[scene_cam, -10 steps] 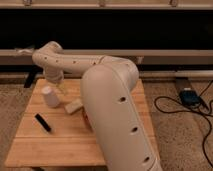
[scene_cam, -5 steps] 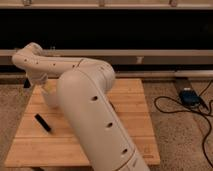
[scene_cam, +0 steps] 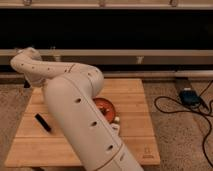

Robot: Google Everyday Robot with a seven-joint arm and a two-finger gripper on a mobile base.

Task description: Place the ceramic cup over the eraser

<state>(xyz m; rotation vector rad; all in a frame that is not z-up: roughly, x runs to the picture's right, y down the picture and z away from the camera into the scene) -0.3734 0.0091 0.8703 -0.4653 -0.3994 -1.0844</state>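
The black eraser (scene_cam: 42, 122) lies on the left part of the wooden table (scene_cam: 135, 135). My big white arm (scene_cam: 80, 115) rises from the front and bends back to the table's far left corner, where its wrist (scene_cam: 25, 62) stands. The gripper is hidden behind the arm near that far left corner, so no fingers show. The white ceramic cup is hidden too, behind the arm.
A red-orange object with a white end (scene_cam: 106, 109) lies at the table's middle, partly behind the arm. On the floor at the right sit a blue device (scene_cam: 189, 96) and black cables (scene_cam: 172, 107). A dark wall with a rail runs behind the table.
The arm has swung left. It now covers the cup and the pale block that showed one second ago. The eraser has not moved.
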